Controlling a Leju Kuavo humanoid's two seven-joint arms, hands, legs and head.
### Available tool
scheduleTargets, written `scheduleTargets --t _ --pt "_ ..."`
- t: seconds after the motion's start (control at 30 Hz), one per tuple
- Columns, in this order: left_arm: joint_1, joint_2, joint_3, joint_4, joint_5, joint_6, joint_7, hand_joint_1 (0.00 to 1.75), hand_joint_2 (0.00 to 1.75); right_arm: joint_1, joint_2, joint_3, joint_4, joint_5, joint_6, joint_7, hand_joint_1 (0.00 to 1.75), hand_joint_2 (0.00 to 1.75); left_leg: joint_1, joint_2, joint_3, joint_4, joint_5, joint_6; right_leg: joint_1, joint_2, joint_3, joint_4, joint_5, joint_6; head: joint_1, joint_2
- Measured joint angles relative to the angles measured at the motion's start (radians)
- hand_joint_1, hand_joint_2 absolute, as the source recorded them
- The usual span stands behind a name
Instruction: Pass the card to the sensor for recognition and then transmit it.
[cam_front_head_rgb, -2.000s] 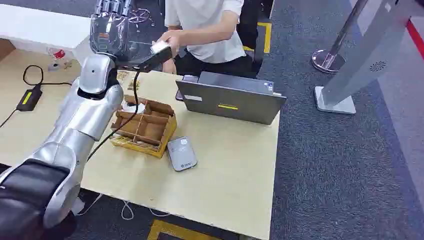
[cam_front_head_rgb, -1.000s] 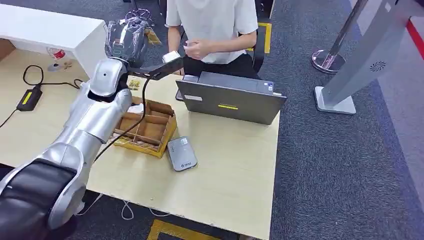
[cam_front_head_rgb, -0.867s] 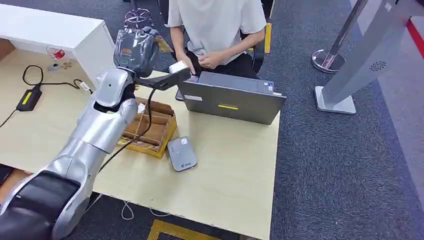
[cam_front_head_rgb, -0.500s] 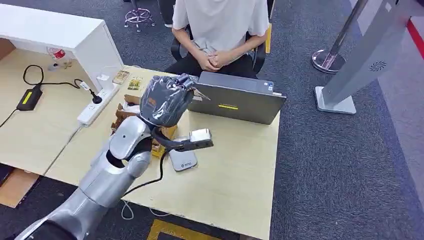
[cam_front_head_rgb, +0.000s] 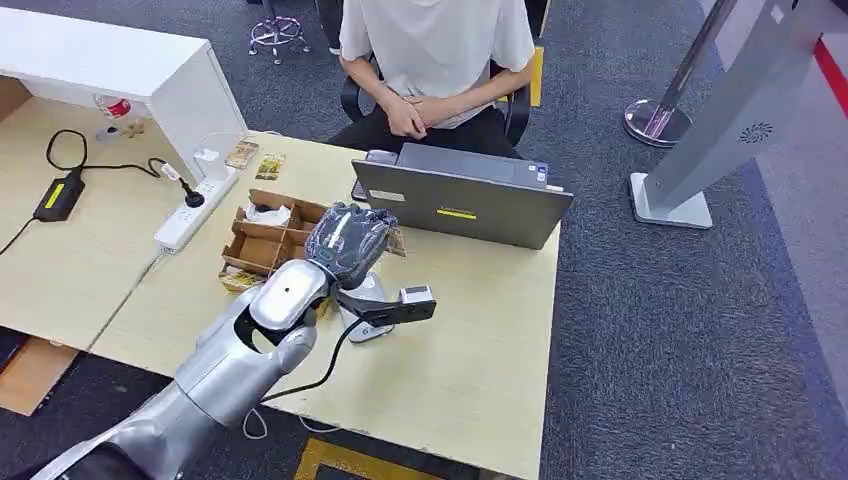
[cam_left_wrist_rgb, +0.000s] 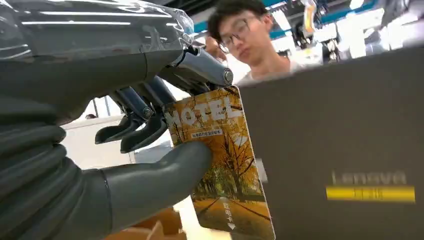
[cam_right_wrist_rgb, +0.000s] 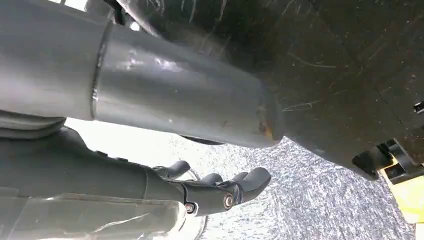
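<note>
**Left hand has the card, parked right over the reader**

So here's what we've got. Our left hand (cam_front_head_rgb: 350, 240) is out over the table (cam_front_head_rgb: 480, 350), wrapped in its clear plastic cover, and it's pinching the card (cam_left_wrist_rgb: 217, 160) between the thick grey thumb and the darker fingers (cam_left_wrist_rgb: 135, 132). From the left wrist view we get a really clean look: the card is a yellow autumn-trees design with "MOTEL" printed across one end, thumb pressed flat on its face, the other fingers curled behind its edge. From the head view we can just make out a corner of the card (cam_front_head_rgb: 396, 244) poking out past the hand on the laptop side.

The grey card sensor (cam_front_head_rgb: 368, 300) lies flat on the table directly under the hand, mostly hidden by it and by the wrist camera bracket. We can't tell whether the card is actually touching it or just above it.

Just beyond the hand sits the grey laptop (cam_front_head_rgb: 460, 205), lid up, back facing us. On the hand's left is the cardboard divider box (cam_front_head_rgb: 265, 245), close beside it. A person (cam_front_head_rgb: 435, 50) in a white shirt sits past the laptop, hands together in their lap.

Our right hand (cam_right_wrist_rgb: 220, 192) is hanging down above grey carpet, fingers loosely apart and nothing in them.
</note>
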Motion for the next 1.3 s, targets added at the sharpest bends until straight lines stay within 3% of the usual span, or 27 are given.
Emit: scheduleTargets --t 0.53,1.1,1.17,1.3 --pt "-0.033 -0.021 -0.11 0.2 -0.052 -0.145 0.008 1.75 1.75 0.0 0.0 -0.033 0.001 -0.003 -0.005 0.021 0.0 0.0 0.0 0.0 0.0 0.0 0.0 0.0 0.0 0.0 0.0 0.0 0.0 0.0 0.0 0.0" --pt "-0.066 -0.034 -0.148 0.258 -0.05 -0.187 0.005 1.75 1.75 0.0 0.0 -0.044 0.001 -0.002 -0.005 0.031 0.0 0.0 0.0 0.0 0.0 0.0 0.0 0.0 0.0 0.0 0.0 0.0 0.0 0.0 0.0 0.0" --pt "-0.068 -0.04 -0.148 0.263 -0.03 -0.133 0.004 1.75 1.75 0.0 0.0 -0.046 0.002 -0.001 -0.005 0.031 0.0 0.0 0.0 0.0 0.0 0.0 0.0 0.0 0.0 0.0 0.0 0.0 0.0 0.0 0.0 0.0" --pt "-0.061 -0.053 -0.135 0.193 0.014 0.184 0.01 1.75 1.75 0.001 0.0 -0.048 0.003 0.022 0.001 0.02 0.0 0.0 0.0 -0.001 -0.001 0.0 0.0 0.0 0.0 -0.001 0.0 0.0 0.0 0.0 0.0 0.0"
